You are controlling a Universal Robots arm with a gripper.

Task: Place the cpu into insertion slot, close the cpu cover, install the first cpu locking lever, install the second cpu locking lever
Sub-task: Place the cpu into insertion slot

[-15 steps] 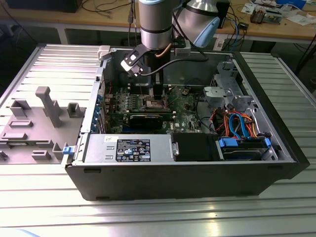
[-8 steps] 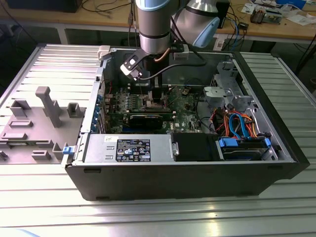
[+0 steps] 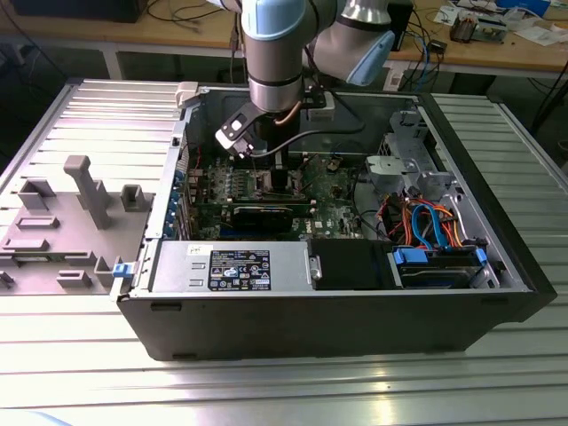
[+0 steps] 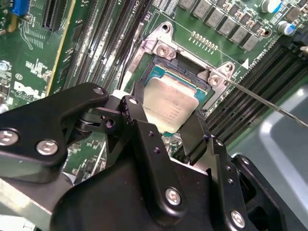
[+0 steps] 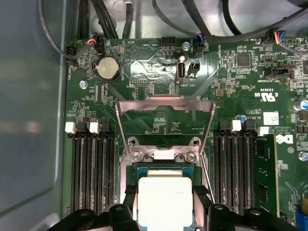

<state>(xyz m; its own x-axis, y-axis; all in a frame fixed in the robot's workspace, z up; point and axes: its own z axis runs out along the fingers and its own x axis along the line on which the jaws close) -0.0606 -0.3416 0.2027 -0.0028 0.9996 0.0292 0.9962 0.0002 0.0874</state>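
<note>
One robot arm (image 3: 275, 53) reached down into an open computer case (image 3: 328, 324) that lay on a ribbed metal table (image 3: 266, 395). In the exterior view the arm hid the socket area of the motherboard (image 3: 337, 200).

In the first wrist view the gripper (image 5: 166, 198) had its two black fingers (image 5: 129, 204) part open at opposite edges of the cpu (image 5: 165, 190). The single cpu sat low in the insertion slot (image 4: 166, 66) with its silver top facing up. Whether it was fully seated could not be told.

The cpu cover (image 5: 166, 102) stood raised open beyond the chip, fixed at the slot's edge by two screws (image 5: 137, 157). Green board showed through its window. One thin locking lever (image 4: 264, 102) stuck out from a corner of the slot across the neighbouring memory slots (image 5: 94, 168). These long black slots formed two banks, one on each side of the insertion slot, with two white latch tabs (image 5: 70, 127) on each bank. One round coin battery (image 5: 108, 68) lay on the board past the cover.

In the second wrist view the gripper's black linkage blocked the near half of the slot.

One grey power supply (image 3: 231, 266) lay at the front of the case. A bundle of blue and orange cables (image 3: 430, 222) sat on the exterior view's right. A grey fixture tray (image 3: 53, 240) sat outside the case on that view's left.
</note>
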